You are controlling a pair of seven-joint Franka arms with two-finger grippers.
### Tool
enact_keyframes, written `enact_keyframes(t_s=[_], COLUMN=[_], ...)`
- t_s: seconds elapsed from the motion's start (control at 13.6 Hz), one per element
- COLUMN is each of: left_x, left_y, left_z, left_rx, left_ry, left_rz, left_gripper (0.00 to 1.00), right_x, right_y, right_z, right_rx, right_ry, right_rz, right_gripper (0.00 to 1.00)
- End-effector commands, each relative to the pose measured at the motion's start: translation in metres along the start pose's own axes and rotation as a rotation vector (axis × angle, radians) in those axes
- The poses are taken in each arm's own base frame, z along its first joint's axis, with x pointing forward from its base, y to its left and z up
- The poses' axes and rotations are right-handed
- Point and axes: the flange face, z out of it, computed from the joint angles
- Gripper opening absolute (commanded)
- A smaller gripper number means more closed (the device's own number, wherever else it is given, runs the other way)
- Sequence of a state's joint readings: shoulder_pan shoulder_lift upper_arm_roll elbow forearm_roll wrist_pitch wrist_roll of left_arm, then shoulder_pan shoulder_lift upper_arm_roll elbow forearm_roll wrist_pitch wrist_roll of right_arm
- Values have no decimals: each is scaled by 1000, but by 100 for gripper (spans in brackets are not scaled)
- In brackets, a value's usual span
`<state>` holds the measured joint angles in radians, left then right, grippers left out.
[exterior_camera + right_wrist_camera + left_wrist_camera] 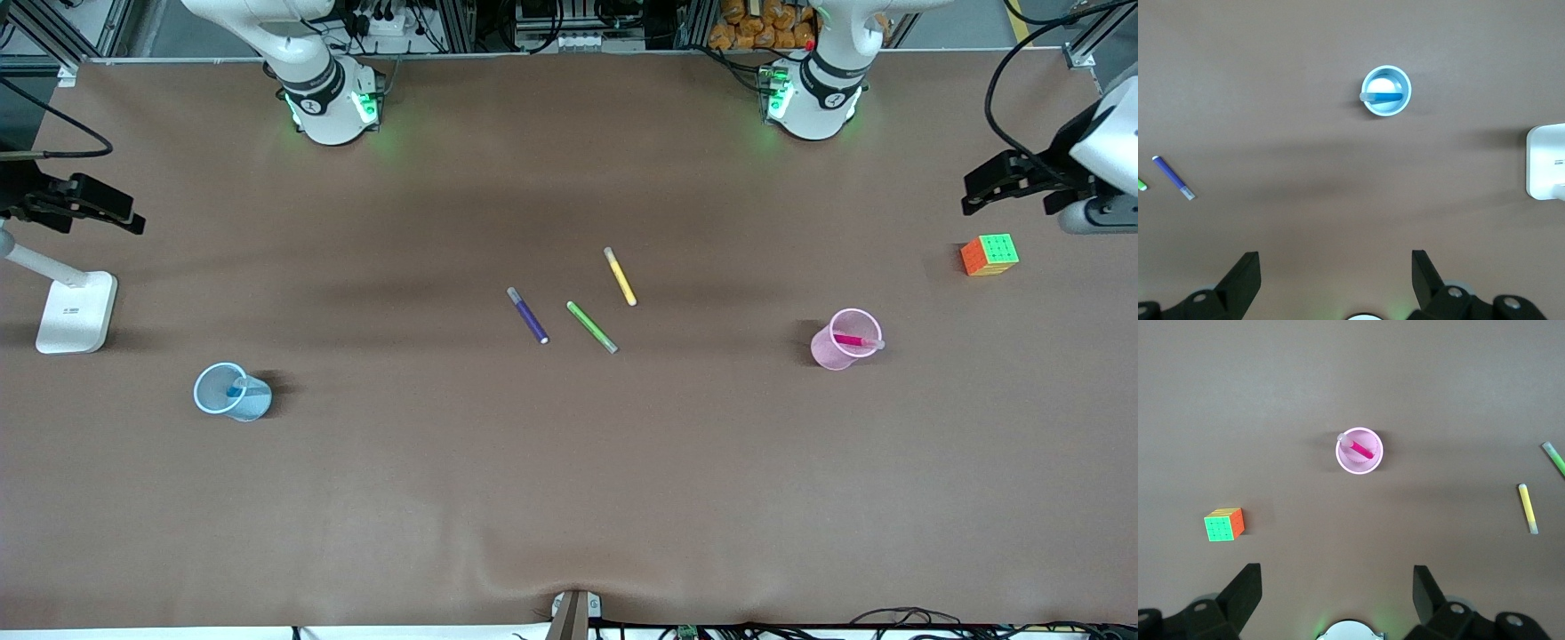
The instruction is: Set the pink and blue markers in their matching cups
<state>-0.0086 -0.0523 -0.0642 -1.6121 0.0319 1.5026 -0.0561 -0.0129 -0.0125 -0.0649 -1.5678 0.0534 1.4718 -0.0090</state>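
The pink marker [852, 340] leans inside the pale pink cup [836, 353], toward the left arm's end of the table; the left wrist view shows the marker [1361, 449] in that cup [1373, 461] from above. The blue marker [236, 388] stands in the pale blue cup [251, 404] toward the right arm's end, and the marker [1386, 97] and cup [1386, 110] show in the right wrist view too. My left gripper [1337, 572] hangs open and empty, high over the table near the pink cup. My right gripper [1335, 256] is open and empty as well, high up near the blue cup.
Three pens lie mid-table: dark purple [528, 315], green [592, 327] and yellow [620, 276]. A colourful cube [989, 254] sits near the left arm's end. A white stand base [76, 311] sits near the right arm's end, farther from the front camera than the blue cup.
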Motion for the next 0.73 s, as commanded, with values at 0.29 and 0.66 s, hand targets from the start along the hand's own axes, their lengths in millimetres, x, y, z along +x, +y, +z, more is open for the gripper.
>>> enact_keyframes(t_s=[0.29,0.66], left_x=[-2,2], left_y=[-5,-6], left_z=[-14,-17], left_rx=[2,3], left_ry=[46,51], left_rz=[-2,-11], left_gripper=[100,100], right_x=[-2,-1], right_y=[4,-4], right_z=[-18,-21], right_rx=[-42,-73], right_ry=[29,46], right_rz=[-18,-37], right_gripper=[100,100])
